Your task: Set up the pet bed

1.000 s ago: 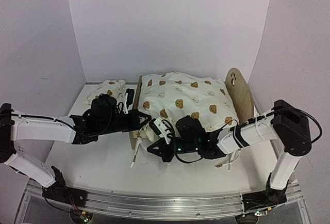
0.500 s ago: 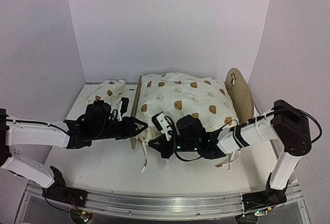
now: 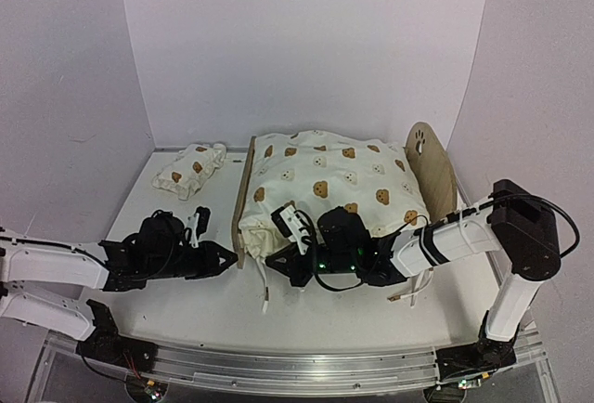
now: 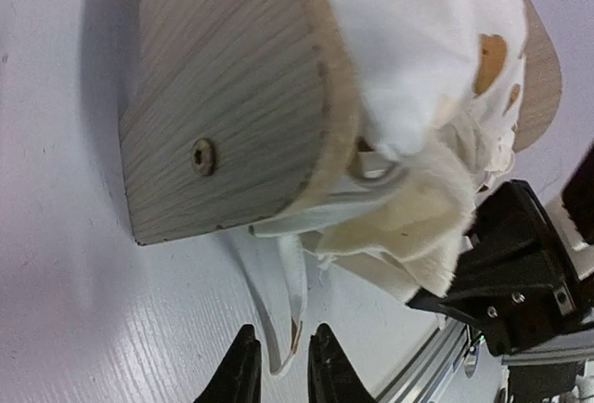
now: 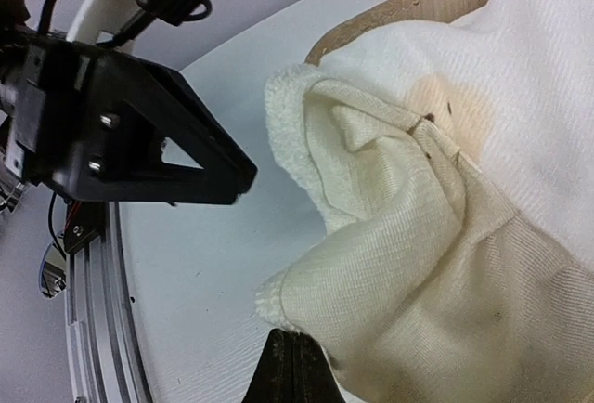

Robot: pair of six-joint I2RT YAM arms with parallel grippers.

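On one pet bed (image 3: 432, 166), one cushion (image 3: 325, 180); left claw (image 4: 283, 343) slightly parted, right claw (image 5: 292, 347) closed.

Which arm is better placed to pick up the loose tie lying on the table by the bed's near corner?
Left. The left gripper points straight at the tie, jaws slightly apart and holding nothing, while the right gripper is shut on a corner of the cushion.

Pet bed (image 3: 438, 180) — light plywood, upright on the table (image 3: 353, 315), rounded end boards, paw cutout in one.
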